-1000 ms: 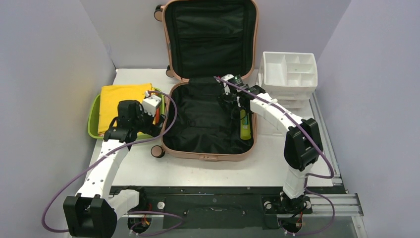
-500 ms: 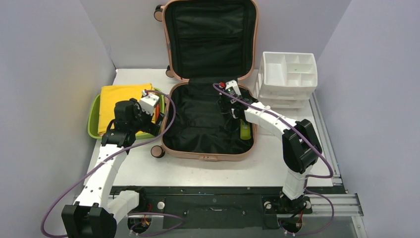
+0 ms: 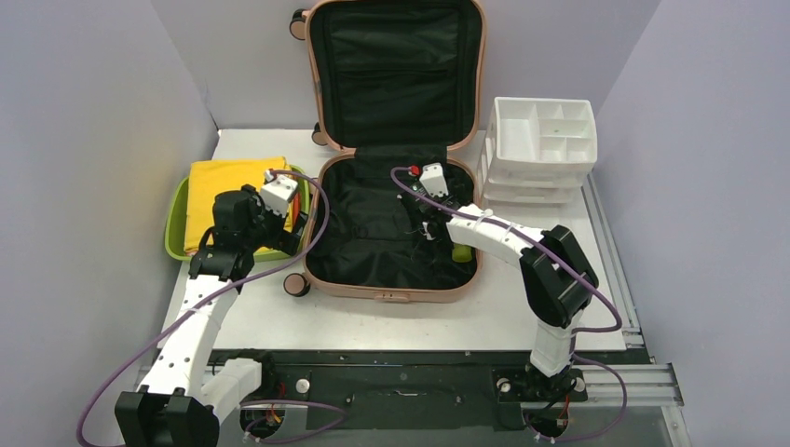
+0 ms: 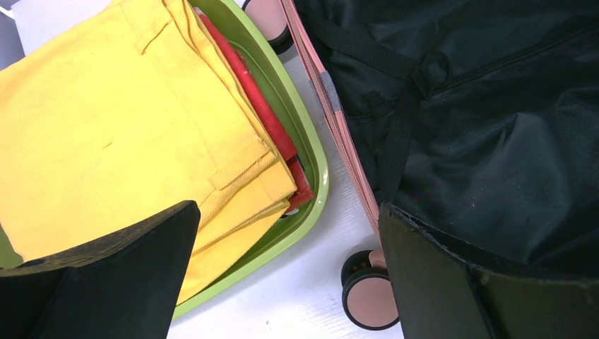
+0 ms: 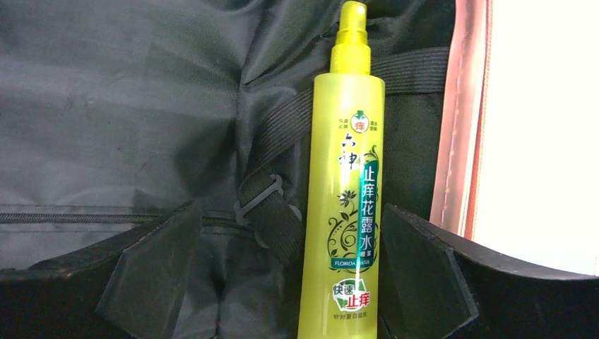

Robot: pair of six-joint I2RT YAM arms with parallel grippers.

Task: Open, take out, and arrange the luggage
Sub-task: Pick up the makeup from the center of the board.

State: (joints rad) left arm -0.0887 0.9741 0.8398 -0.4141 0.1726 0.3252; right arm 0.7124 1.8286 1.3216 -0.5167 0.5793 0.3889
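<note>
The salmon-pink suitcase lay open mid-desk, lid upright at the far side, with a yellow-green spray bottle inside by its right wall. At left, the lime-green tub held a yellow cloth over a red cloth. The left fingers were spread wide and empty above the tub's rim. The right fingers were spread either side of the bottle, gripping nothing.

"Can you make out the spray bottle from above?"
"Barely. There's a green sliver right of centre, and the right arm covers the rest. In the right wrist view its base runs off the bottom edge."
"Under the yellow cloth?"
"A red cloth, only its edge showing."
"And the suitcase?"
"It runs off the right edge of the left wrist view."
</note>
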